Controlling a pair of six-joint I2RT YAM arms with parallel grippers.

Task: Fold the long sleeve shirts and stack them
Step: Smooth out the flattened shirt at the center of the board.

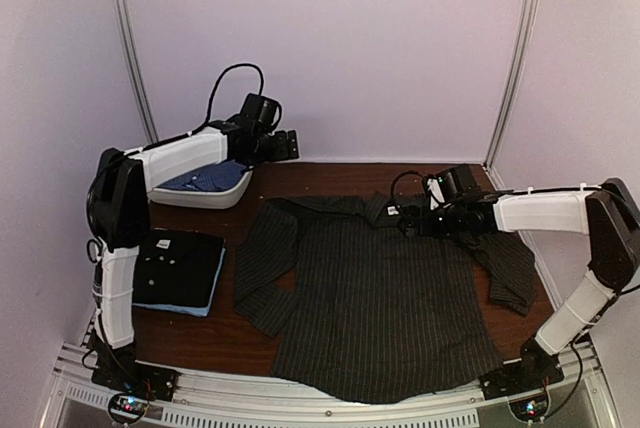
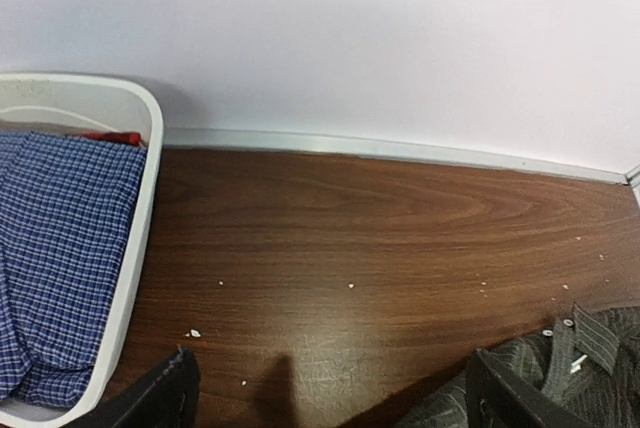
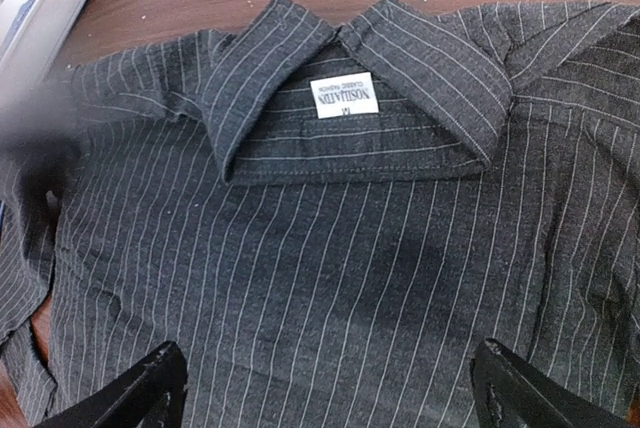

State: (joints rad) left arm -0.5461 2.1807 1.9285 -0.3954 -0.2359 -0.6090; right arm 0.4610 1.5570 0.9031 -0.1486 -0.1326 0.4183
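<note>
A dark charcoal pinstriped long sleeve shirt [image 1: 385,288] lies spread flat across the middle of the table, collar toward the back and sleeves out to both sides. My right gripper [image 1: 410,220] hovers open just above that collar; its wrist view shows the collar with a white label [image 3: 344,96] ahead of the gripper [image 3: 328,368], which holds nothing. My left gripper [image 1: 290,143] hangs open over bare wood at the back, between the tub and the shirt's corner [image 2: 590,348], and in its own view the gripper [image 2: 332,373] is empty. A folded black shirt [image 1: 178,268] rests on a light blue one [image 1: 205,306] at the left.
A white oval tub [image 1: 215,198] at the back left holds a blue checked shirt [image 2: 60,248]; its rim [image 2: 140,208] is just left of my left gripper. Small white crumbs [image 2: 195,333] dot the wood. Walls close off the back and sides, and a metal rail [image 1: 320,413] runs along the near edge.
</note>
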